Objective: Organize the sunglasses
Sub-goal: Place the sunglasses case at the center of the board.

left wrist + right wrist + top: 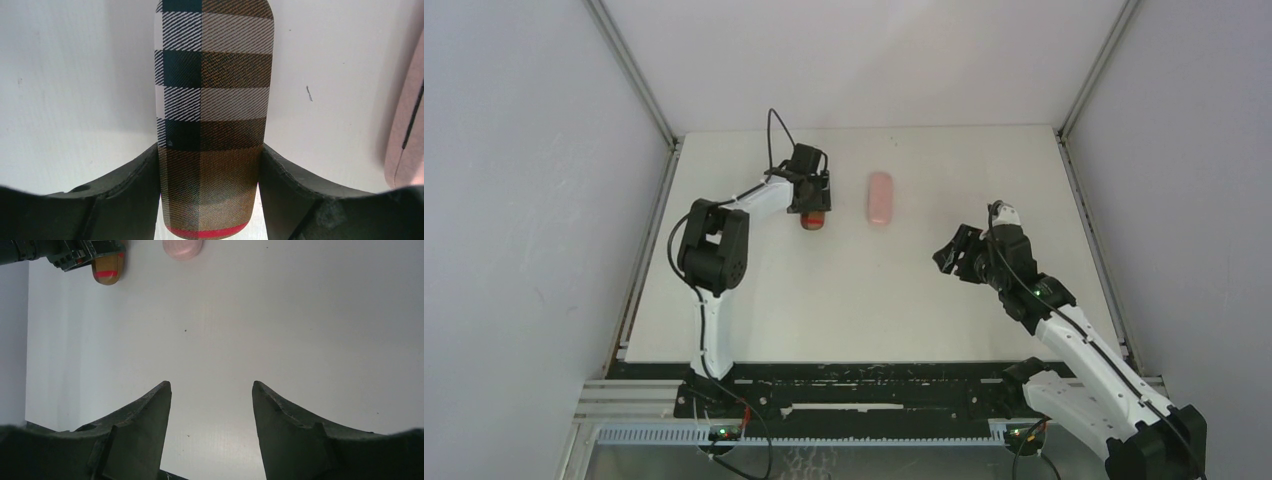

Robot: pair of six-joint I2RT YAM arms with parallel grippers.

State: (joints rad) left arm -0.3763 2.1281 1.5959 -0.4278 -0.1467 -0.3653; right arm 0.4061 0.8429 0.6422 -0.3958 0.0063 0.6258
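Left fingers (131, 192) against plaid case (215, 100); overhead, only its red tip (813, 223)

Left tool (210, 150) clamped, right tool (211, 386) spread open.

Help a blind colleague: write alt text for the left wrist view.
A brown plaid glasses case lies lengthwise on the white table, with the dark fingers of the left gripper pressed against both its sides. The edge of a pink case shows at far right.

One plaid case (215, 100), one pink case (880, 198)
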